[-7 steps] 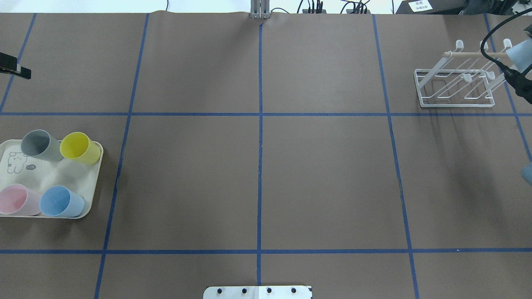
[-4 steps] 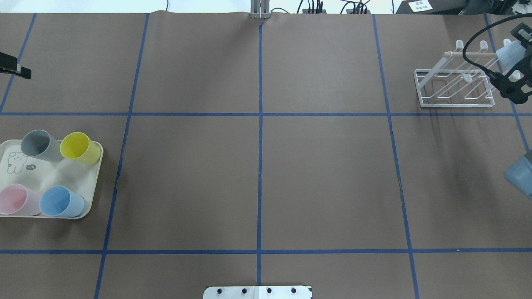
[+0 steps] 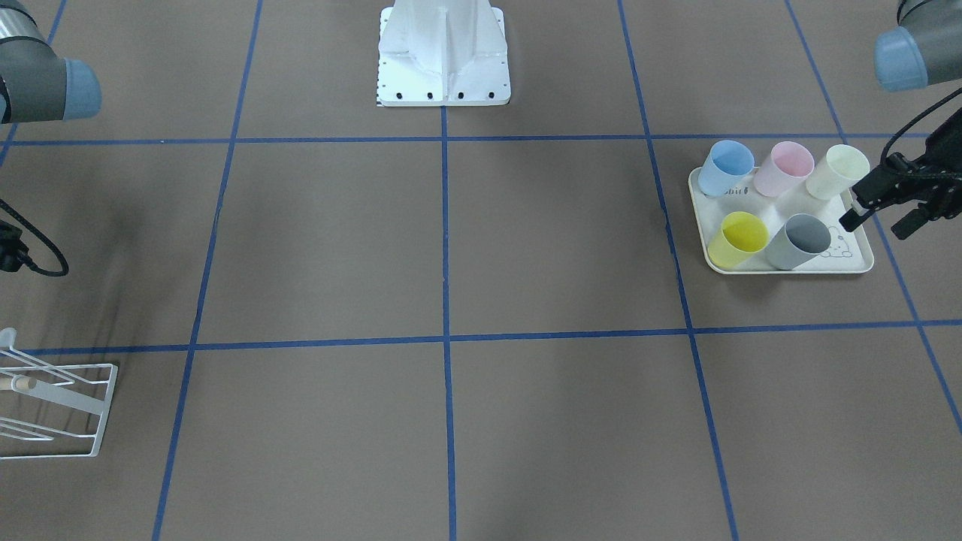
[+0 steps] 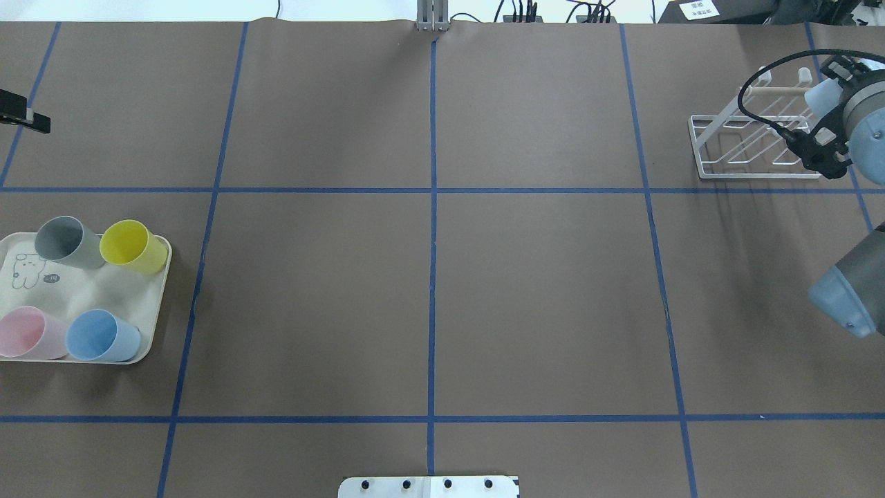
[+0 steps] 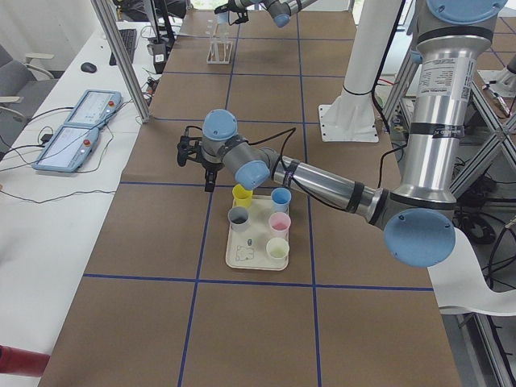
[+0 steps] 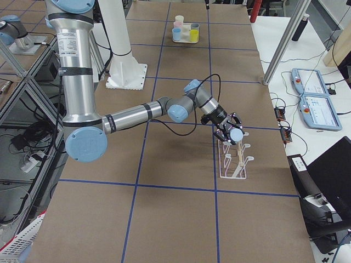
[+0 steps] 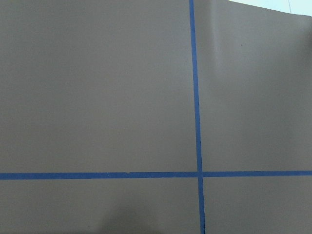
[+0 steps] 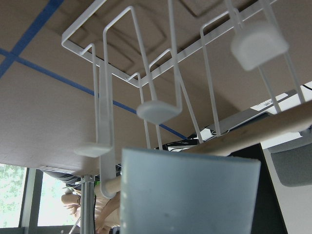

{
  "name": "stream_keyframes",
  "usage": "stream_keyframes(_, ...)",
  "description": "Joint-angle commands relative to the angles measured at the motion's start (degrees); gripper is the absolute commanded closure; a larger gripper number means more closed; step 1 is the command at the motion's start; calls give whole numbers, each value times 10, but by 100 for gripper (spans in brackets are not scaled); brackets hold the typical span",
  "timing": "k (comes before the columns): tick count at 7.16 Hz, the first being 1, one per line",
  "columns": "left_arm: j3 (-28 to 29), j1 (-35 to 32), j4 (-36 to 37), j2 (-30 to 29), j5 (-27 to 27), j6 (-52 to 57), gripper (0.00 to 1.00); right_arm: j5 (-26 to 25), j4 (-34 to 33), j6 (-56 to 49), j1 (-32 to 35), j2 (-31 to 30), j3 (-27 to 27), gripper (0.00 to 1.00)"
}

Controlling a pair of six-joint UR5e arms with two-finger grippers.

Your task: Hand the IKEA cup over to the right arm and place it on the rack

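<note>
Front-facing view: the left end effector (image 3: 875, 224) hangs at the 3 o'clock edge of the tray (image 3: 849, 252), fingers apart, gripping nothing.

Overhead view: the rack (image 4: 760, 176) stands at 2 o'clock on the counter (image 4: 539, 290). The right end effector (image 4: 832, 84) is clamped on the pale blue cup (image 4: 820, 98), which is held over the rack's 2 o'clock corner beside the wooden dowel (image 4: 774, 90).

Right wrist view: the cup fills the bottom, its edge against the dowel, though I cannot tell whether they touch. The prongs (image 8: 157, 111) show at 12 o'clock.
</note>
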Motion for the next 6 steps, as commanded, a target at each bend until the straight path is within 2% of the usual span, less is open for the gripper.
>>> stream_keyframes(1, 0, 1, 0, 0, 1, 0, 0, -10, 1, 2, -12, 0, -10, 51)
stream_keyframes(3, 0, 3, 0, -1, 1, -1, 0, -13, 1, 2, -20, 0, -26, 41)
stream_keyframes(5, 0, 3, 0, -1, 1, -1, 0, -16, 0, 3, -24, 1, -28, 24)
stream_keyframes(6, 0, 3, 0, -1, 1, -1, 0, -16, 1, 3, -26, 1, -28, 21)
